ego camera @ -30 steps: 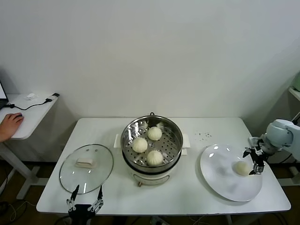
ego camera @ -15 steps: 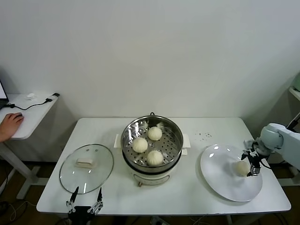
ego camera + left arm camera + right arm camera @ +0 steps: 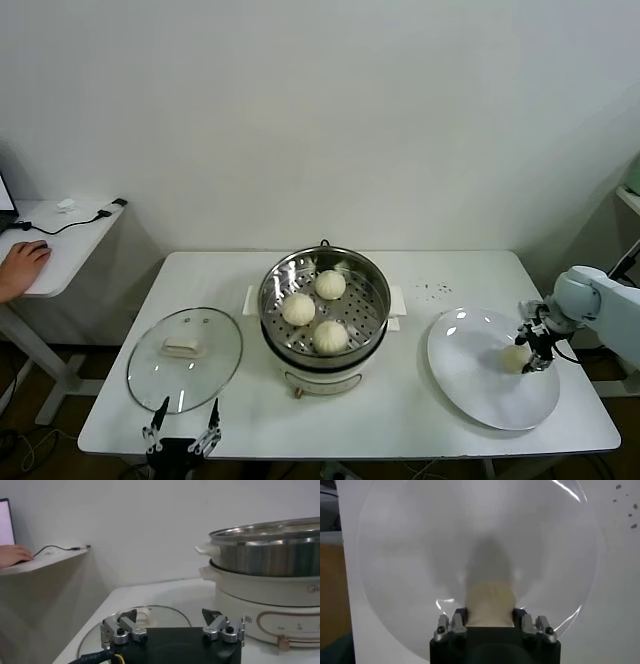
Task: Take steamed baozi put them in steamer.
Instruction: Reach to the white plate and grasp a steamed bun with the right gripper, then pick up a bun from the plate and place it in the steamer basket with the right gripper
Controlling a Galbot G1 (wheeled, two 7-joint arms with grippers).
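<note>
White table (image 3: 420,400) at lower frame: I had the right gripper (image 3: 533,348) closing on the last baozi (image 3: 516,356) over the plate (image 3: 470,385); the left gripper (image 3: 181,420) idled wide at the bottom left.

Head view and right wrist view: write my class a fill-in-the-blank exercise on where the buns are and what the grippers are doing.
1. The steamer holds ___ baozi.
2. The right gripper is closing on the last baozi, which sits on the white ___.
3. The glass lid lies on the steamer's ___ side.
4. The left gripper stands ___, holding nothing.

Missing words: three; plate; left; open
</note>
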